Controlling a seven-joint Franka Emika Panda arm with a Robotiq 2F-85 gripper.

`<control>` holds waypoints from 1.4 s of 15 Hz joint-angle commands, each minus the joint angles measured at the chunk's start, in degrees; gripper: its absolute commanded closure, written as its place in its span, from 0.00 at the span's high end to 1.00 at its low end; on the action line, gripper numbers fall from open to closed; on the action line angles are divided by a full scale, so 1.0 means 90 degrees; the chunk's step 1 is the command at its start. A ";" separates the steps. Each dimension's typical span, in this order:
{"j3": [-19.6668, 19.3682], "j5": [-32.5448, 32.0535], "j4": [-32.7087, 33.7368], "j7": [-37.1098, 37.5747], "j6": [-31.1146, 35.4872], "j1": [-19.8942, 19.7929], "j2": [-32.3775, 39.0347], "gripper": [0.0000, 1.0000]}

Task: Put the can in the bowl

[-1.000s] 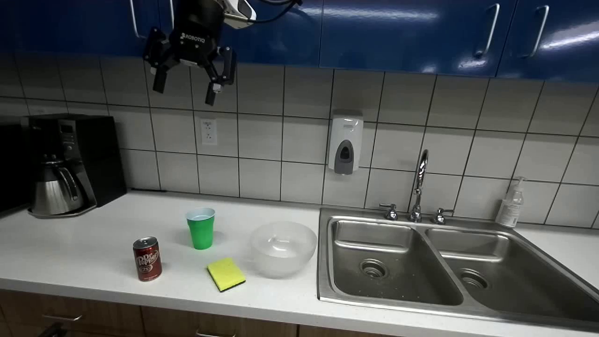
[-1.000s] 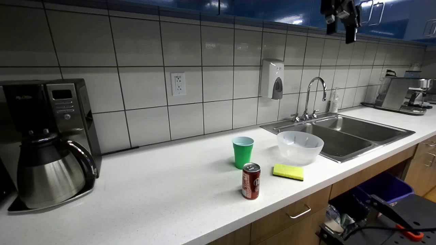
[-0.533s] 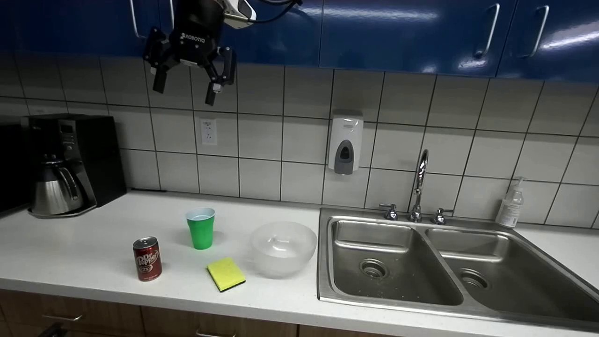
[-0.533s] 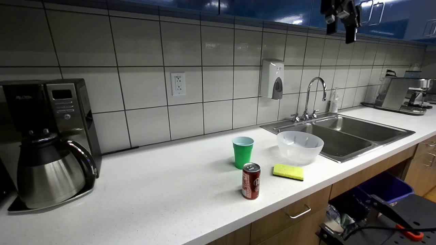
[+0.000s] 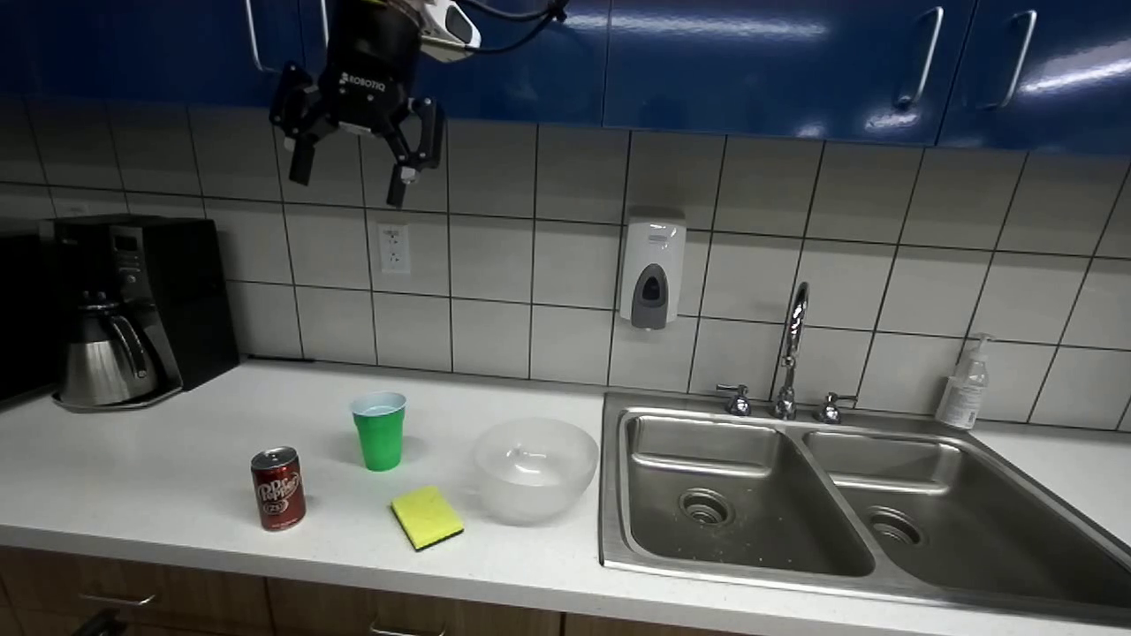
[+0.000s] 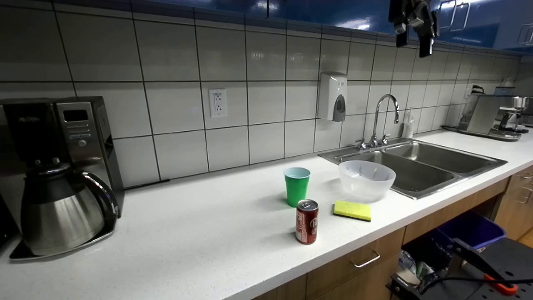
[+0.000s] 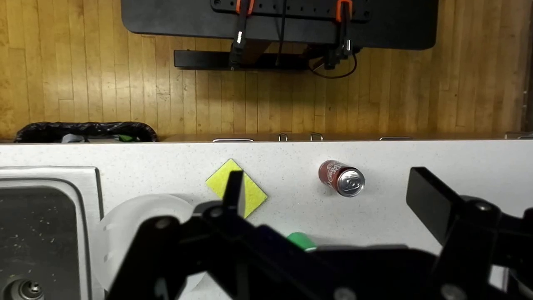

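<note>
Hanging high above the counter point(image 5: 168, 468), the gripper point(image 5: 348, 179) has its two fingers point(image 5: 301, 165) wide apart; the can point(image 5: 278, 491) stands upright below on that white surface, near the front edge and well apart from the bowl point(image 5: 537, 490). In the wrist view the gripper covers part of the bowl and most of the green cup point(image 7: 300, 239), and one finger crosses the yellow sponge point(image 7: 253, 193). In an exterior view the top edge cuts the gripper short, the can overlaps a little of the cup's base, and a black platform point(image 6: 510, 258) hides part of the purple bin point(image 6: 474, 229); the pale clutter point(image 6: 410, 273) near it is hard to make out. Just beside the sink point(image 5: 614, 495) sits the bowl, its cloudy outline faint against the counter; whether it touches the rim I cannot tell. Print on the pump bottle point(image 5: 965, 393) is too small to read. Around the counter are a tiled wall point(image 5: 490, 256) with a white soap dispenser point(image 5: 654, 265), a chrome faucet point(image 5: 793, 353), a dark coffee maker point(image 5: 181, 291), glossy blue cabinets point(image 5: 751, 79) overhead, wooden drawers point(image 5: 468, 601) underneath, and, from the wrist, a plank floor point(image 7: 104, 83).
</note>
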 commanded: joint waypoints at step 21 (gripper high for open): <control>0.1812 -0.0117 -0.2979 0.1719 0.4548 0.0410 -0.0260 1.00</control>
